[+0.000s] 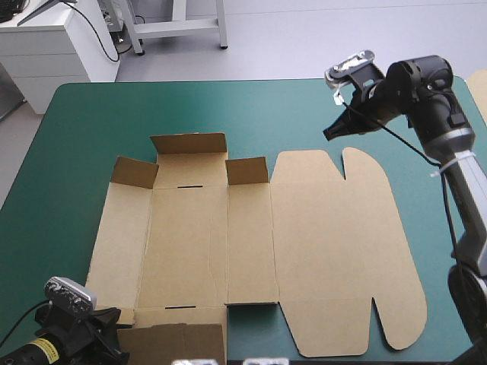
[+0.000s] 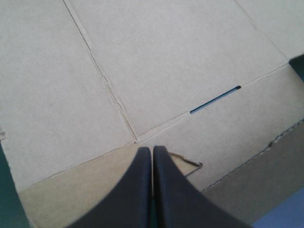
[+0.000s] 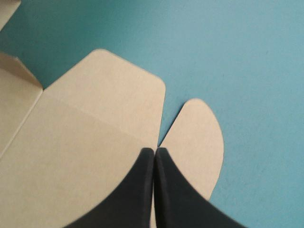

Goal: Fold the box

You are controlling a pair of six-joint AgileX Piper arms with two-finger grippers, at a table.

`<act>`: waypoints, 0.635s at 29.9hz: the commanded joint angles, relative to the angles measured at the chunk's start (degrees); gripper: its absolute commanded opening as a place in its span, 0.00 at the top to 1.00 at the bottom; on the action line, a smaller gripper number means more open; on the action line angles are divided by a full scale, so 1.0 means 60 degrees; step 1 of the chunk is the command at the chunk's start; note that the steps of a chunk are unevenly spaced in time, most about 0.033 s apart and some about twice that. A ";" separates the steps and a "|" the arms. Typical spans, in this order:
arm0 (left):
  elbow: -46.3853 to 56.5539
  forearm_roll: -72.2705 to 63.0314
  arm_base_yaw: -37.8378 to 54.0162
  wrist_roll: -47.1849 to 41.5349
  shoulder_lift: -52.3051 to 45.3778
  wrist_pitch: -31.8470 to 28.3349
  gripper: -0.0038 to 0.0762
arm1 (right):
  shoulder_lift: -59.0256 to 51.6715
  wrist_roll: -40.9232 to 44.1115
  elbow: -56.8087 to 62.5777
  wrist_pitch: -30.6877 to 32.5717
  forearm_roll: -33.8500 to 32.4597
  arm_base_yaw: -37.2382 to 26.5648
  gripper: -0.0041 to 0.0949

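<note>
Left gripper [image 2: 152,149], fingers pressed together, hovers over the near-left corner of the flat brown cardboard box [image 1: 251,243], whose long axis runs across the teal-green table cover [image 1: 76,129]. Right gripper [image 3: 155,150], likewise pressed together and empty, hangs above the far-right rounded lid tabs [image 3: 199,137].

Carrying a single thing on the teal-green cover of the table [image 1: 91,122]: the box [image 1: 319,243], lying opened out as a cut brown sheet across the middle. Resting flat over most of its panels and reaching close to the near edge. Standing up along its far side in three small flaps [image 1: 190,143]. Leaving bare cover showing toward the far, left and right edges.
</note>
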 commanded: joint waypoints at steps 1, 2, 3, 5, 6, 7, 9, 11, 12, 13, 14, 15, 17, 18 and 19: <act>-0.0233 -0.0190 0.0022 0.0017 0.0099 -0.0527 0.96 | -0.1350 -0.0231 0.1330 -0.0344 -0.0061 -0.0064 0.97; -0.0233 -0.0190 0.0022 0.0017 0.0099 -0.0527 0.96 | -0.1665 -0.0268 0.1852 -0.0526 -0.0061 -0.0064 0.97; -0.0233 -0.0190 0.0022 0.0017 0.0099 -0.0527 0.96 | -0.2000 -0.0268 0.2371 -0.0737 -0.0061 -0.0064 0.97; -0.0233 -0.0190 0.0022 0.0017 0.0099 -0.0527 0.96 | -0.2626 -0.0268 0.3312 -0.1074 -0.0061 -0.0064 0.97; -0.0233 -0.0190 0.0022 0.0017 0.0099 -0.0527 0.96 | -0.3001 -0.0268 0.3834 -0.1251 -0.0061 -0.0064 0.97; -0.0233 -0.0173 0.0022 0.0017 0.0099 -0.0527 0.96 | -0.3387 -0.0268 0.4149 -0.1372 -0.0061 -0.0064 0.97; -0.0251 -0.0173 0.0022 0.0017 0.0099 -0.0527 0.96 | -0.4216 -0.0268 0.5281 -0.1689 -0.0061 -0.0064 0.97; -0.0348 -0.0173 0.0022 0.0017 0.0099 -0.0527 0.96 | -0.4993 -0.0268 0.6222 -0.1931 -0.0061 -0.0064 0.97; -0.0436 -0.0173 0.0022 0.0017 0.0099 -0.0527 0.96 | -0.5435 -0.0268 0.6651 -0.2060 -0.0061 -0.0064 0.97; -0.0552 -0.0173 0.0022 0.0017 0.0099 -0.0527 0.96 | -0.5773 -0.0268 0.6961 -0.2135 -0.0061 -0.0064 0.97; -0.0705 -0.0173 0.0022 0.0017 0.0099 -0.0527 0.96 | -0.6202 -0.0248 0.7309 -0.2190 -0.0061 -0.0064 0.97; -0.0881 -0.0173 0.0022 0.0017 0.0099 -0.0527 0.96 | -0.6604 -0.0155 0.7611 -0.2231 -0.0061 -0.0064 0.97; -0.1285 -0.0173 0.0022 0.0017 0.0119 -0.0509 0.96 | -0.7380 0.0092 0.8069 -0.2243 -0.0061 -0.0064 0.97; -0.1458 -0.0104 0.0022 0.0017 0.0159 -0.0509 0.96 | -0.7727 0.0245 0.8280 -0.2226 -0.0061 -0.0064 0.97; -0.1724 -0.0054 0.0022 0.0017 0.0290 -0.0465 0.96 | -0.8043 0.0394 0.8467 -0.2226 -0.0061 -0.0064 0.97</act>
